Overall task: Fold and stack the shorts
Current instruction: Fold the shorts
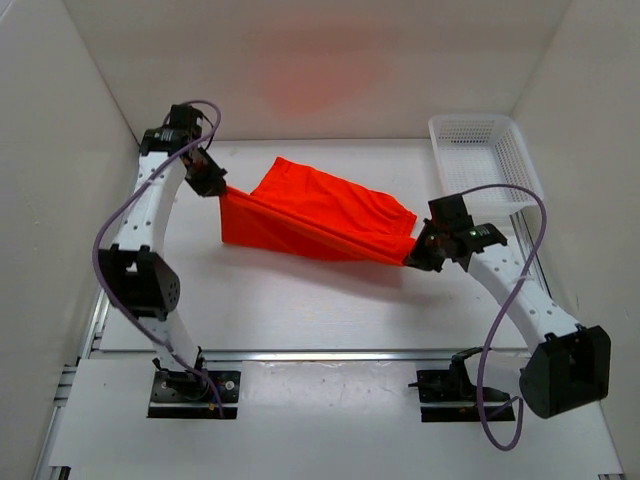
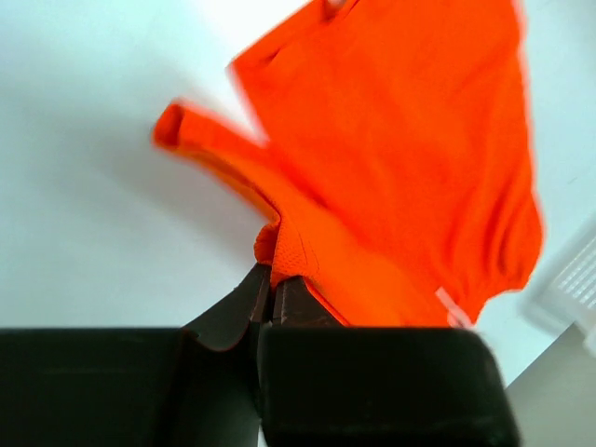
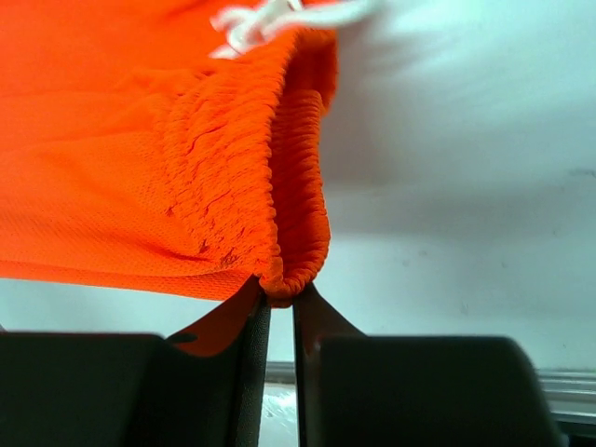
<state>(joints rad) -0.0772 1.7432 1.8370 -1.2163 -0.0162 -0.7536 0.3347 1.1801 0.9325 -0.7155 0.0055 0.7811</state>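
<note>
The orange-red shorts [image 1: 315, 218] are stretched in the air between both grippers over the middle of the table, with the far part draped on the table. My left gripper [image 1: 214, 186] is shut on the shorts' left corner, a leg hem [image 2: 289, 261]. My right gripper [image 1: 416, 255] is shut on the gathered elastic waistband [image 3: 289, 279] at the right end. The white drawstring [image 3: 261, 17] shows at the top of the right wrist view. The cloth hangs taut along its near edge.
A white plastic basket [image 1: 483, 160] stands at the back right, just behind the right arm. White walls close in the table at left, back and right. The arm bases sit at the near edge just in front of a metal rail [image 1: 320, 356].
</note>
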